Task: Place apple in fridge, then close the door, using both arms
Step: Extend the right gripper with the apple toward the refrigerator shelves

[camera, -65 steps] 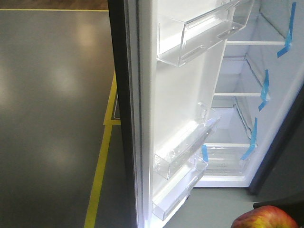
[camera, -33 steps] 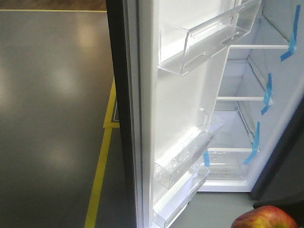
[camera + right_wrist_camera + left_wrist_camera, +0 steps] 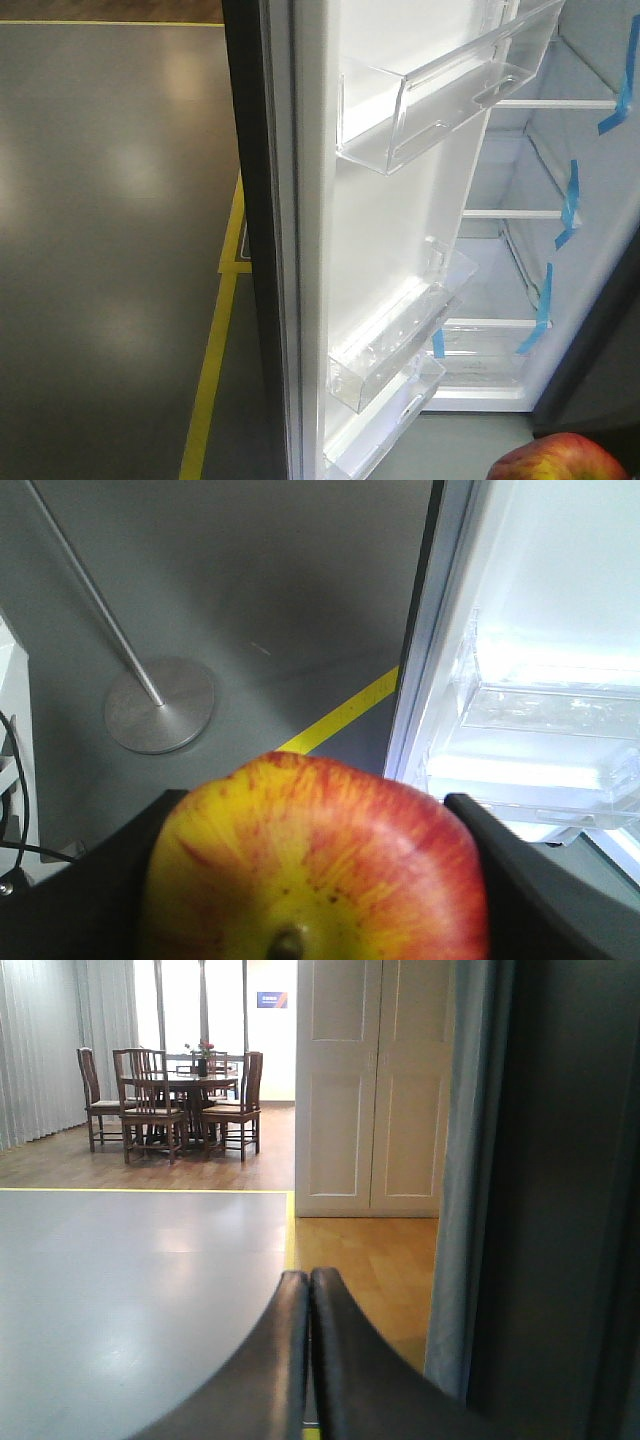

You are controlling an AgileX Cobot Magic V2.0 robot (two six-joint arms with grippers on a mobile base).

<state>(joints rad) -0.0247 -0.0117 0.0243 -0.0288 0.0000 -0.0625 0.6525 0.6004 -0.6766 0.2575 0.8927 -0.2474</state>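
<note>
Right gripper [image 3: 312, 805]: black fingers [image 3: 100, 900] spread wide and pressed to either flank of a round red-and-yellow apple [image 3: 315, 870], stem dimple toward the wrist lens. Left gripper [image 3: 308, 1330]: dark curved fingertips touching, fully pinched together, nothing between them. Apple low and right in the front view, outside the tall dark grey fridge [image 3: 520, 215] with white lining, not yet on any clear shelf. Judged to be mid-approach, carrying toward the cavity. To do it well: steer right of the tall narrow open door [image 3: 390, 230], with clear plastic bins [image 3: 440, 100] jutting toward the path. Aim for a shelf level with the blue tape strips [image 3: 568, 205], go in level, set down deep enough to prevent rolling out, and only then let go. Keep the left arm clear by the dark panel at the right of its own view, probably the door's outer face, ready to push after pulling the right arm out. Underfoot, smooth grey floor [image 3: 110, 250] with soft glare and a yellow painted line [image 3: 215, 340]. Off to the side of the door, a round metal stand base [image 3: 160, 705] with a thin pole. Beyond, through the left wrist view, warm wood flooring [image 3: 370, 1260], white panelled doors [image 3: 370, 1090], and a dark wooden dining table with chairs [image 3: 170, 1100] by curtained windows.
</note>
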